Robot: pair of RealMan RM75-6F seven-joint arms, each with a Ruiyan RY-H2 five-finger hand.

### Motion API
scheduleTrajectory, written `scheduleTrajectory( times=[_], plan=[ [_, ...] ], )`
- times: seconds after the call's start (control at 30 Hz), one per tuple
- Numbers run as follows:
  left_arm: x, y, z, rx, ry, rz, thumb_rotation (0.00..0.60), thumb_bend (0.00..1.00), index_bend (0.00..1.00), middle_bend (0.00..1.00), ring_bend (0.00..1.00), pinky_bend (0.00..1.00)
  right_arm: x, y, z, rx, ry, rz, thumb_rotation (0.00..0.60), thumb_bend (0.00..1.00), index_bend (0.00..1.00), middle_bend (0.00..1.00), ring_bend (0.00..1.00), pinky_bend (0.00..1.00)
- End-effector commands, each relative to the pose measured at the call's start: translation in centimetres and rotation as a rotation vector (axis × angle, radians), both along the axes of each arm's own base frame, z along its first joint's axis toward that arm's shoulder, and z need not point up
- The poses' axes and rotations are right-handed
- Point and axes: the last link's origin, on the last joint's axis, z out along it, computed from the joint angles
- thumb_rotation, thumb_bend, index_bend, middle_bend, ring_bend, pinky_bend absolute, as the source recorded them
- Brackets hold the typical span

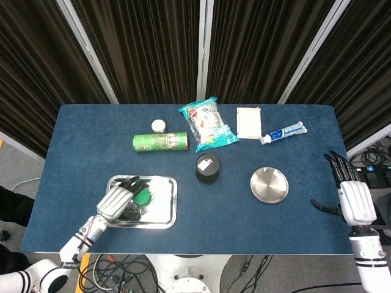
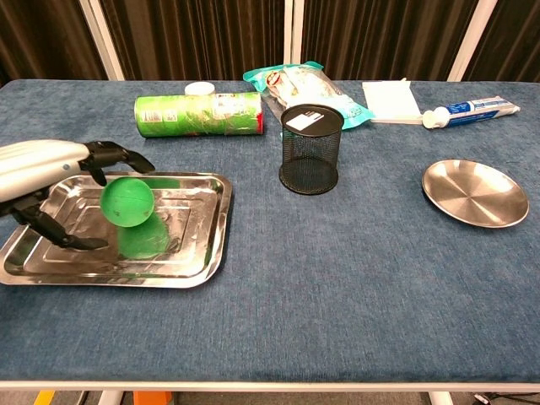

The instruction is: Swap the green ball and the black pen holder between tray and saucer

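The green ball lies in the steel tray at the front left. My left hand reaches over the tray's left part, fingers arched above the ball and thumb low beside it, without a closed grip. The black mesh pen holder stands upright on the cloth at the table's middle, apart from the bare steel saucer to its right. Only the head view shows my right hand, which hangs open over the table's right edge.
A green can lies on its side behind the tray, with a small white cap behind it. A snack bag, a white box and a toothpaste tube line the back.
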Motion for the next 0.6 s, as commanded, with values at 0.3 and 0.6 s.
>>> scheduleTrajectory(
  times=[0.3, 0.6],
  plan=[
    [0.6, 1.3, -1.0, 0.007, 0.007, -0.028, 0.600, 0.29, 0.33, 0.31, 0.25, 0.52, -0.8, 0.0, 0.3, -0.007, -0.006, -0.017, 0.600, 0.00, 0.00, 0.01, 0.00, 0.10],
    [0.7, 1.8, -1.4, 0.010, 0.013, -0.032, 0.600, 0.34, 0.40, 0.38, 0.33, 0.61, -1.0, 0.0, 0.5, -0.020, -0.013, -0.020, 0.600, 0.00, 0.00, 0.01, 0.00, 0.10]
  ],
)
